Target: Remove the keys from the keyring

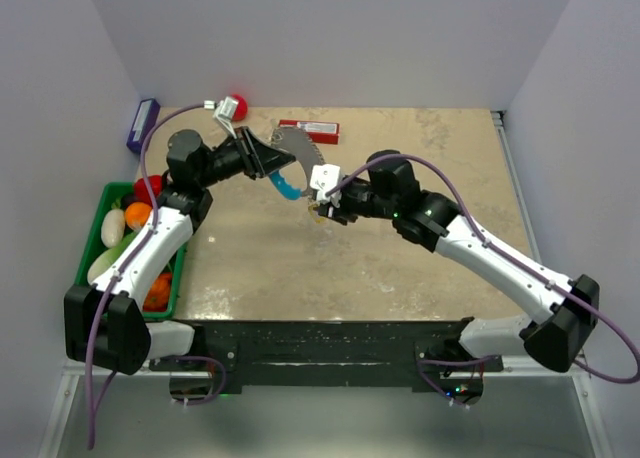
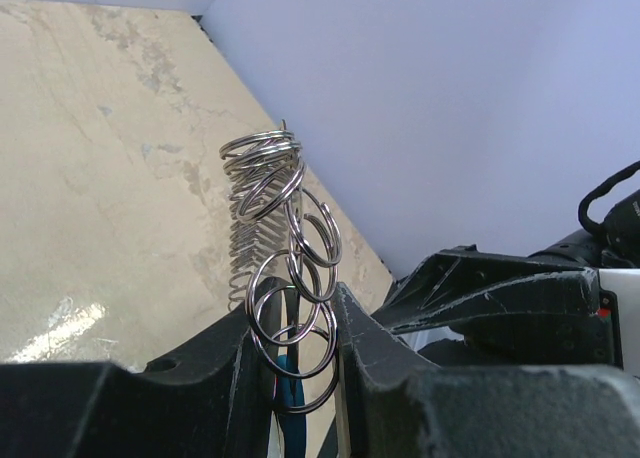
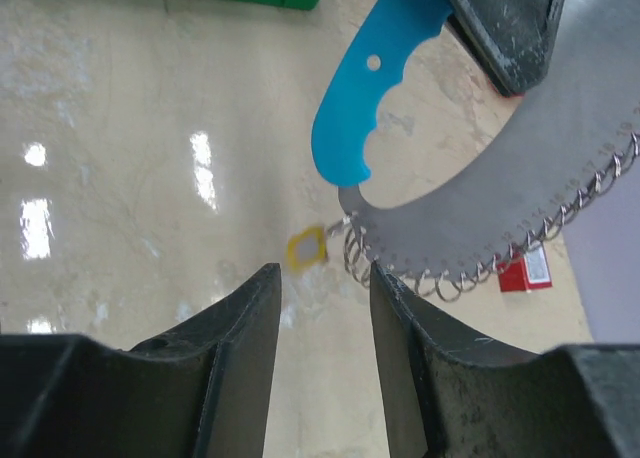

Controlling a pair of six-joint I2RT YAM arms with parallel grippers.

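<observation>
The keyring (image 1: 296, 146) is a curved grey plate with a light-blue segment (image 3: 365, 108) and a row of silvery rings (image 2: 290, 278) along its edge. It hangs above the table, and my left gripper (image 2: 300, 318) is shut on it, with rings and blue piece between the fingers. A small yellow key (image 3: 307, 248) dangles from the ring end, just below the blue segment. My right gripper (image 3: 325, 278) stands open right beneath the key, its right finger close to the rings, with nothing between its jaws. In the top view the right gripper (image 1: 322, 200) meets the keyring's lower tip.
A red rectangular box (image 1: 310, 130) lies at the back of the table, with a red ball (image 1: 239, 100) to its left. A green bin (image 1: 105, 203) of fruit and vegetables stands at the left edge. A purple box (image 1: 142, 124) lies at the far left.
</observation>
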